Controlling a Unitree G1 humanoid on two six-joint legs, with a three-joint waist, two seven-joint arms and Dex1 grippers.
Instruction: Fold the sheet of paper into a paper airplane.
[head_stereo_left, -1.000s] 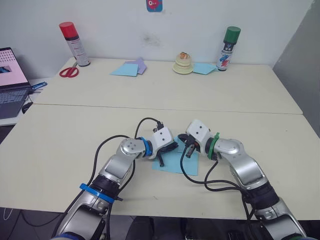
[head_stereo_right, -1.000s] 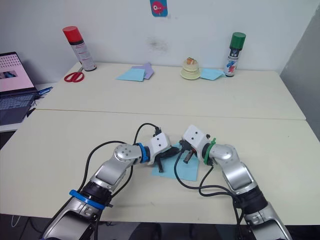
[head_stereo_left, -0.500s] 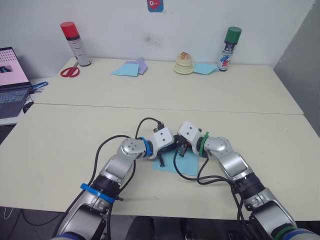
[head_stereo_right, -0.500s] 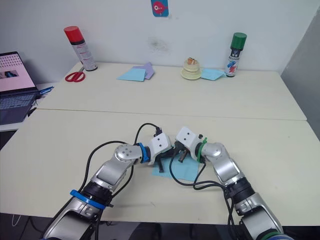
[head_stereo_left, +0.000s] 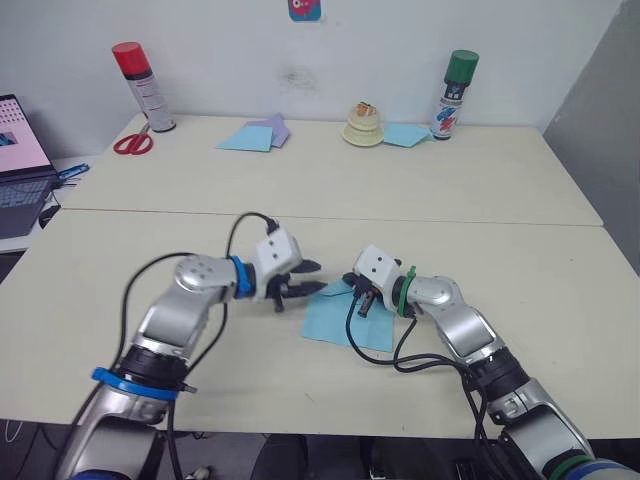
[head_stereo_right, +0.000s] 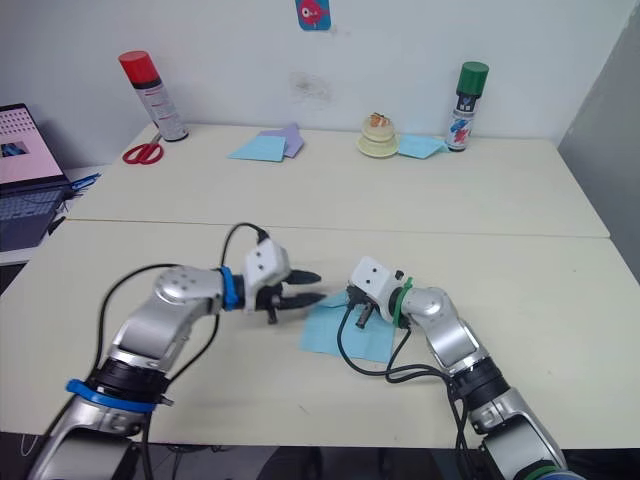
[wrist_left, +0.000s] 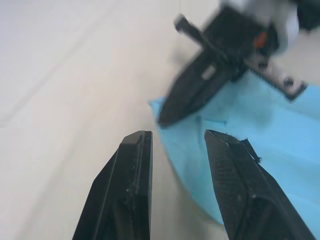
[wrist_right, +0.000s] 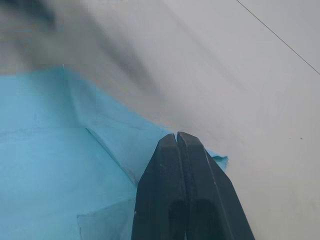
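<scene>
With the sheet of paper (head_stereo_left: 345, 316) flat on the surface (head_stereo_left: 500, 190), we press its far-left corner with the closed right tool (wrist_right: 179, 145); the left tool (wrist_left: 172, 145), parted and empty, must next regrip that corner

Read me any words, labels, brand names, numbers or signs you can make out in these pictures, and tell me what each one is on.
No text here can be read.
Green-capped spray can at the table's far edge: printed label, too small to read.
Red-capped spray can: label print too small to read.
Red and blue sticker on the wall: a picture, no legible words.
Laptop screen: content too small to read.
Creased light-blue sheet of paper: unprinted.
</scene>
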